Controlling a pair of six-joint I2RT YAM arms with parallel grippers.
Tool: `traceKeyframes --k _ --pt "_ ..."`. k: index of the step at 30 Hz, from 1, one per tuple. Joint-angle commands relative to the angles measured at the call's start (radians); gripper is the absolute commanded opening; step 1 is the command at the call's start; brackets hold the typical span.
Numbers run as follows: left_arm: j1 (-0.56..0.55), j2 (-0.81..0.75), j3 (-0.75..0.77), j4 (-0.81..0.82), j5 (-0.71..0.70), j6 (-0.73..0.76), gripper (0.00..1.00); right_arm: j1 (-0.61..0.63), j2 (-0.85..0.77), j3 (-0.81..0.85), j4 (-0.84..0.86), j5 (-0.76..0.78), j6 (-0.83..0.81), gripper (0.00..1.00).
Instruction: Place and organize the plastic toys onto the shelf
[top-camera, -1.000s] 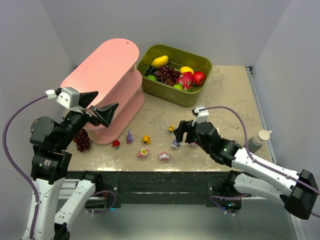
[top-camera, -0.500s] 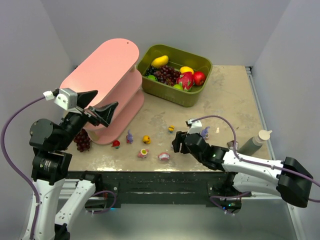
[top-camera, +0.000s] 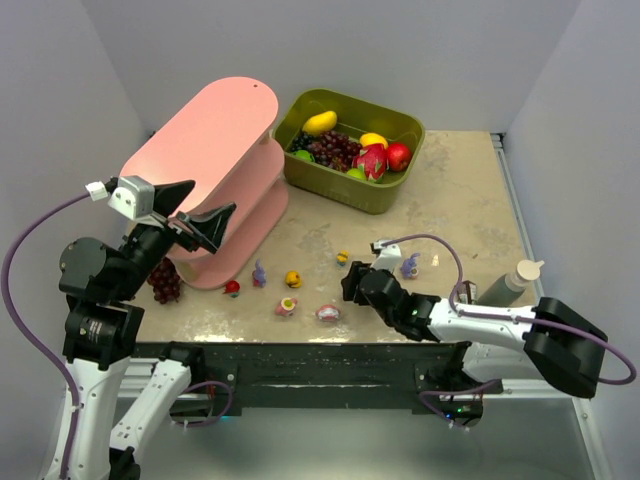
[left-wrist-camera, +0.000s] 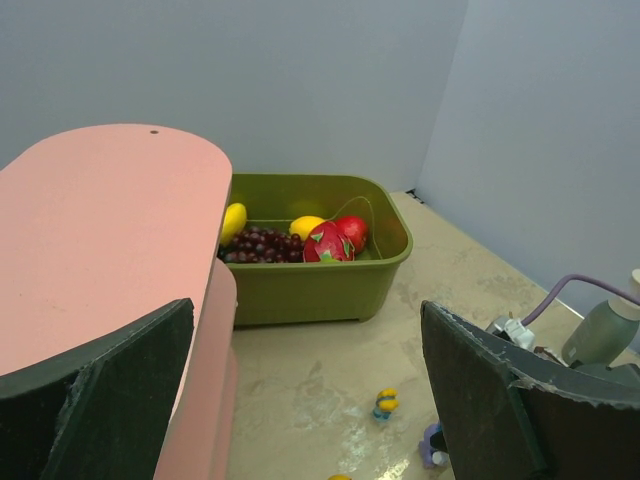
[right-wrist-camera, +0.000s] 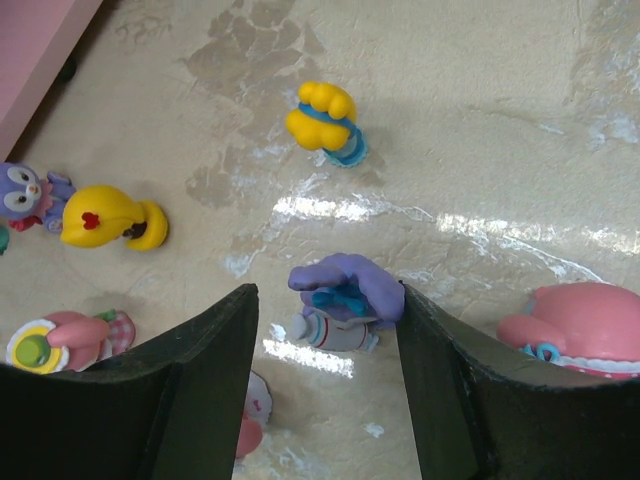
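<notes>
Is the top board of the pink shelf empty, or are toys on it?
Empty. The shelf shows a bare pink top board in the top and left wrist views; the toys seen lie on the table.

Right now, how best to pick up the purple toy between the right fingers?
Pinch across its body at a slant: the purple toy lies on its side, low on the table, and the right fingers flank it with room either side.

Robot lab booth — bare grey walls (top-camera: 400, 40).
</notes>
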Motion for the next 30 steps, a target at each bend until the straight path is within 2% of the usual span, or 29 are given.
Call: traceKeyframes --k 1,13,23,26,27,30 --pt "0.006 -0.007 0.009 0.02 -0.008 -0.006 1.0 0.008 0.044 -0.006 0.109 0.07 0.036 0.59" --pt "0.006 -0.015 0.013 0.007 -0.022 0.0 1.0 0.018 0.104 -0.018 0.123 0.101 0.065 0.5" --pt "0.006 -0.022 0.013 -0.004 -0.03 0.006 1.0 0.027 0.173 -0.007 0.126 0.128 0.064 0.47" --pt "0.006 -0.025 0.013 -0.007 -0.034 0.008 1.0 0.029 0.162 -0.006 0.123 0.135 0.056 0.35" --pt "0.006 -0.025 0.013 -0.009 -0.037 0.009 0.99 0.029 0.148 -0.006 0.121 0.135 0.055 0.27" --pt "0.006 -0.028 0.012 -0.012 -0.042 0.011 1.0 0.029 0.121 -0.004 0.11 0.135 0.044 0.14"
